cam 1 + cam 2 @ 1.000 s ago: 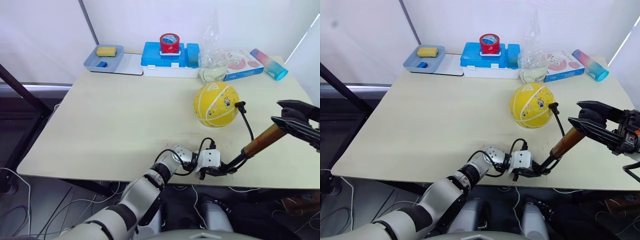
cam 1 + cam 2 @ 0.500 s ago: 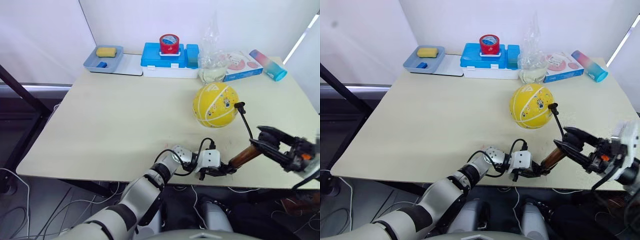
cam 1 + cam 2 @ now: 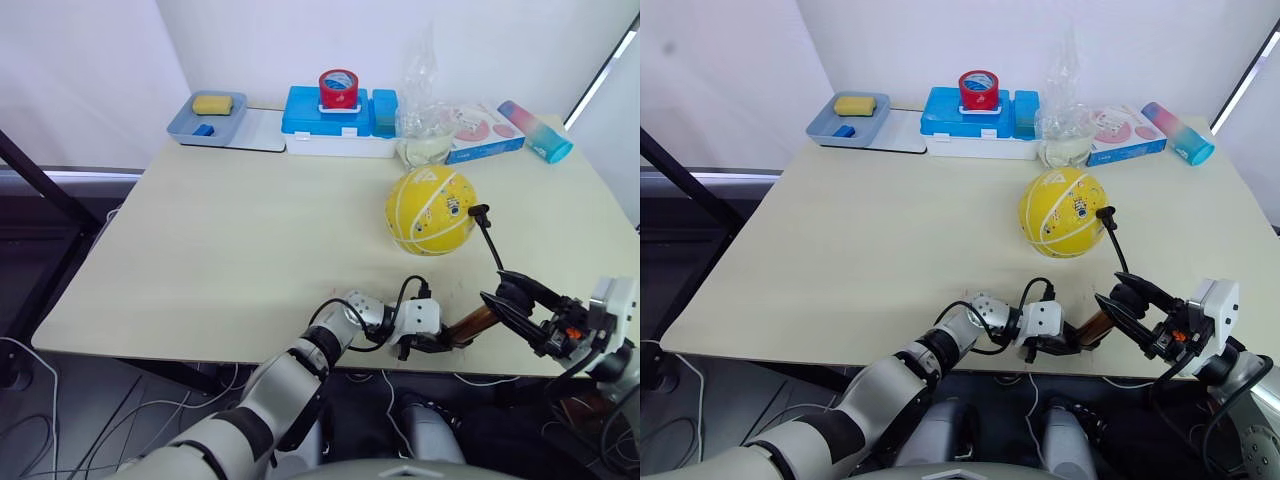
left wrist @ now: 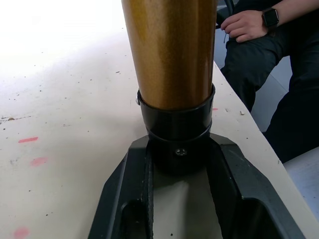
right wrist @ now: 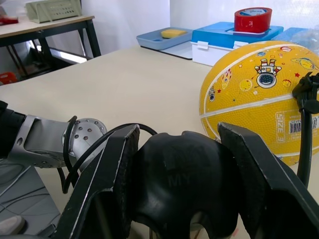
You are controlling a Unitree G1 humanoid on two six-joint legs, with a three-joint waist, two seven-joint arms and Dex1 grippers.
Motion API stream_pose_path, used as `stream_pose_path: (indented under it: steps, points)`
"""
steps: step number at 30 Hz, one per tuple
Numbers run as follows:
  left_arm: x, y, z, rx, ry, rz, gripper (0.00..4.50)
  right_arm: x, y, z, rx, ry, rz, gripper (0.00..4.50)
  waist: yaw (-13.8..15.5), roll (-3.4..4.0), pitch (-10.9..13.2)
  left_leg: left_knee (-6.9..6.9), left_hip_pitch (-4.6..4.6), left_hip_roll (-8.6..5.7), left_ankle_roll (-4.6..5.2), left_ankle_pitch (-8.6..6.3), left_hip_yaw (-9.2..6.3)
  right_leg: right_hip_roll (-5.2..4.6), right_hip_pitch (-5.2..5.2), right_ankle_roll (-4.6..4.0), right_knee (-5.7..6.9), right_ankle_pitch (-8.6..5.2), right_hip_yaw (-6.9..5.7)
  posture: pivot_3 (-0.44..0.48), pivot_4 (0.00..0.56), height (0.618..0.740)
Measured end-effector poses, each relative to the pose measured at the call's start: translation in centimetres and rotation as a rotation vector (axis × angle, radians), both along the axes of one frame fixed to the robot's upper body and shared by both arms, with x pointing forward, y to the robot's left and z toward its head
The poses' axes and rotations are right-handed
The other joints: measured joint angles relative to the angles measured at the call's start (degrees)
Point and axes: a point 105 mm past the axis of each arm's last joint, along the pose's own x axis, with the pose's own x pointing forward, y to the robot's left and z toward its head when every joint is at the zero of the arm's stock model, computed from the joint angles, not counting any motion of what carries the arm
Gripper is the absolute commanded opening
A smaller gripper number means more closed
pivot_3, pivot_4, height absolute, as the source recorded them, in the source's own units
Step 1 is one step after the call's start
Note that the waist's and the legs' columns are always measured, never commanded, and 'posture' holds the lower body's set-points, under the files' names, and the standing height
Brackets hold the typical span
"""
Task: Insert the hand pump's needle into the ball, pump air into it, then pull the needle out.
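The ball [image 3: 430, 209] is sitting on the bench [image 3: 230, 240], toward its right side and in front of the clear plastic bag [image 3: 425, 125]. The needle [image 3: 479, 212] is standing pushed into the ball's right flank, its black fitting touching the yellow rubber, and the thin black hose [image 3: 493, 245] is running from it toward the near edge of the bench. The hand pump [image 3: 470, 324] is lying low and tilted near that edge, in front of the ball and well apart from it. The left tool [image 3: 433, 342] is clamping the pump's black lower cap, its two fingers [image 4: 124, 199] pressing on either side of it. The right tool [image 3: 1130, 305] is wrapping around the pump's black T-handle [image 5: 184, 179], which is filling the gap between its fingers [image 5: 107, 174]. Behind the ball, along the far edge, a blue box [image 3: 335, 120] is carrying a red tape roll [image 3: 339, 86], with a grey tray [image 3: 205, 118] further left. In the left wrist view a person's hand [image 4: 244, 25] is resting beyond the bench edge.
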Motion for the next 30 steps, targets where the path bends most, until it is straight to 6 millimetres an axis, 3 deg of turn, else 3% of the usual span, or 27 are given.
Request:
stream_pose_path:
  steps: [3,14,17,24,30]
  points:
    - [0.0,0.0,0.1,-0.002,-0.001,-0.002,1.02,-0.2,-0.3,1.2,-0.017,-0.003,0.003,2.01,-0.01,0.10,0.06,0.00,-0.01,-0.02,0.00,0.00,0.02,-0.02,-0.01,-0.03,0.00,0.02,0.01,0.000,0.150,0.739]
    - [0.0,0.0,0.1,0.001,-0.001,-0.004,1.02,-1.3,-0.9,10.5,-0.030,-0.124,0.062,2.01,0.05,0.06,0.15,-0.01,-0.03,-0.01,0.00,0.00,0.00,0.01,-0.01,0.04,-0.03,-0.03,0.00,0.000,0.150,0.739]
    - [0.0,0.0,0.1,0.001,-0.001,-0.004,1.02,-1.6,-0.9,11.5,-0.029,-0.137,0.061,2.01,0.04,0.03,0.17,-0.01,-0.05,-0.02,0.01,0.00,0.02,0.00,-0.01,0.04,-0.05,-0.02,0.02,0.000,0.150,0.739]
    - [0.0,0.0,0.1,0.004,0.000,-0.012,1.02,-1.9,-0.2,11.6,-0.058,-0.126,0.075,2.01,0.05,0.01,0.17,-0.02,-0.07,-0.01,0.02,0.01,0.01,0.03,-0.01,0.00,-0.13,0.01,0.01,0.000,0.150,0.739]
    - [0.0,0.0,0.0,0.006,0.001,-0.005,1.02,-1.2,1.0,7.9,-0.078,-0.068,0.083,2.01,-0.01,-0.07,0.07,-0.03,-0.05,0.00,0.02,0.01,-0.01,0.05,0.02,0.03,-0.15,-0.01,0.00,0.000,0.150,0.739]
